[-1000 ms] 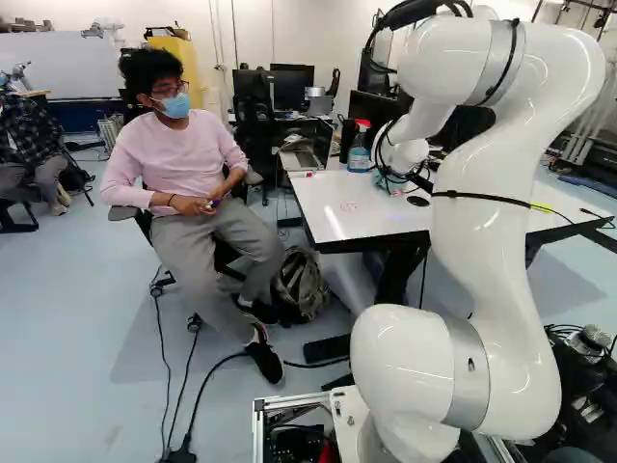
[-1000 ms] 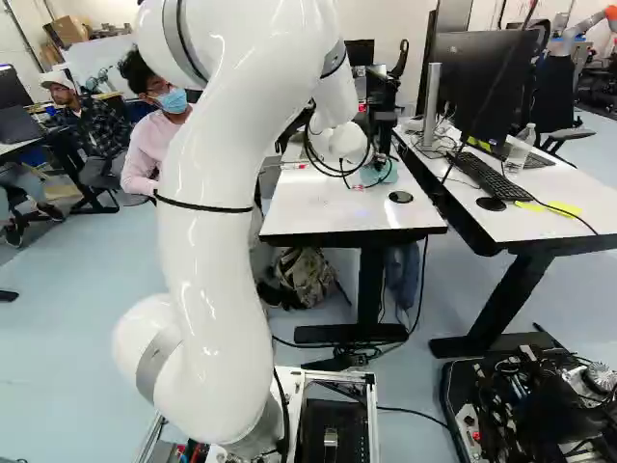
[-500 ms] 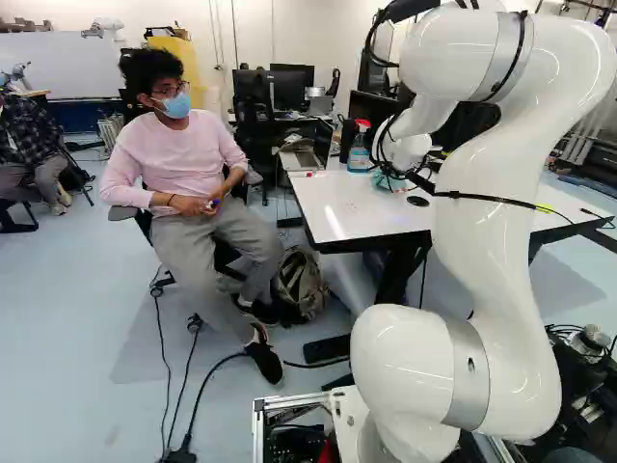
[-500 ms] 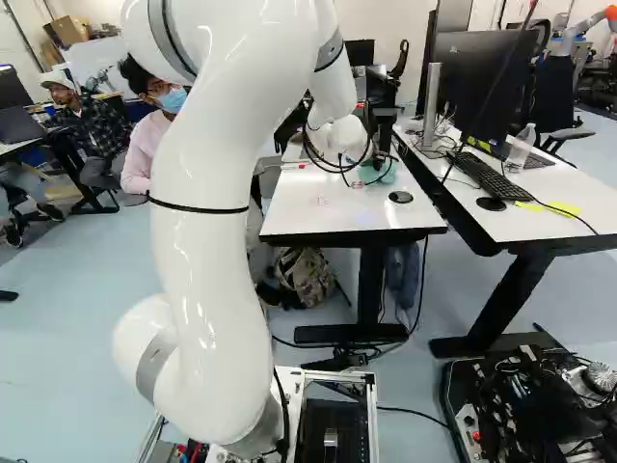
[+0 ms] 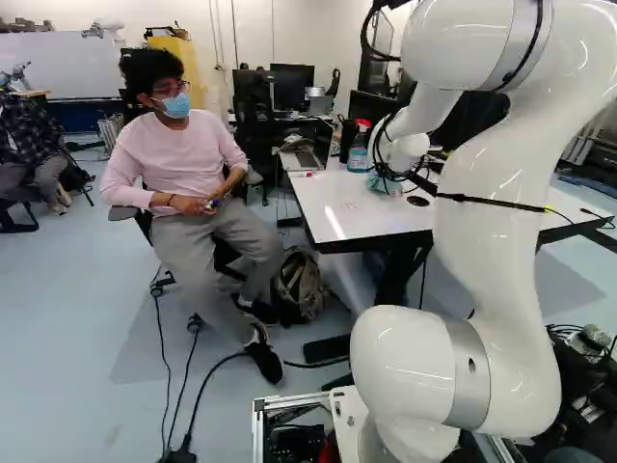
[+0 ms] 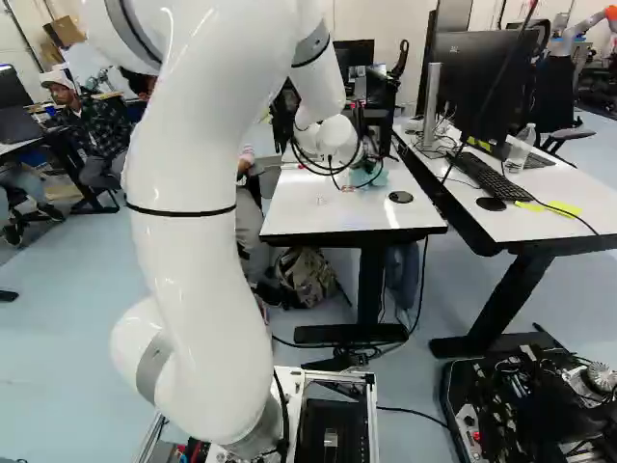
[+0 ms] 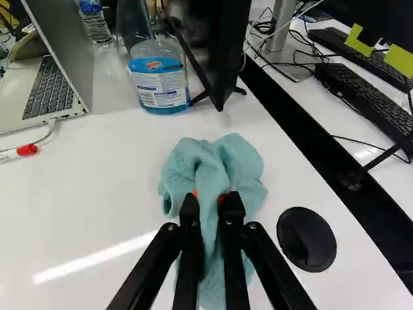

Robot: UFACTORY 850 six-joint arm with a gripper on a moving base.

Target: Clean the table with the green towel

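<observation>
1. The white table (image 5: 328, 216) before me has a shiny top, which carries a bright streak of light and, in the left base view, some faint reddish marks.
2. A spray bottle (image 7: 158, 74) with blue liquid stands ahead of my fingers, between the open laptop (image 7: 48, 90) and a black screen (image 7: 216, 48).
3. Just beside the towel, a round black disc (image 7: 306, 239) sits in the tabletop.
4. Past a dark gap is the neighbouring desk (image 6: 540, 207), on which there are keyboards (image 7: 368, 97) and yellow notes (image 7: 358, 40). A backpack (image 5: 301, 285) is on the floor near the table's legs.
5. The green towel (image 7: 242, 161) is bunched on the table. Its folds spread ahead of my fingertips, and one part lies between them.
6. My gripper (image 5: 420, 179) is narrow, with both fingers pinching this fold of cloth from two sides.
</observation>
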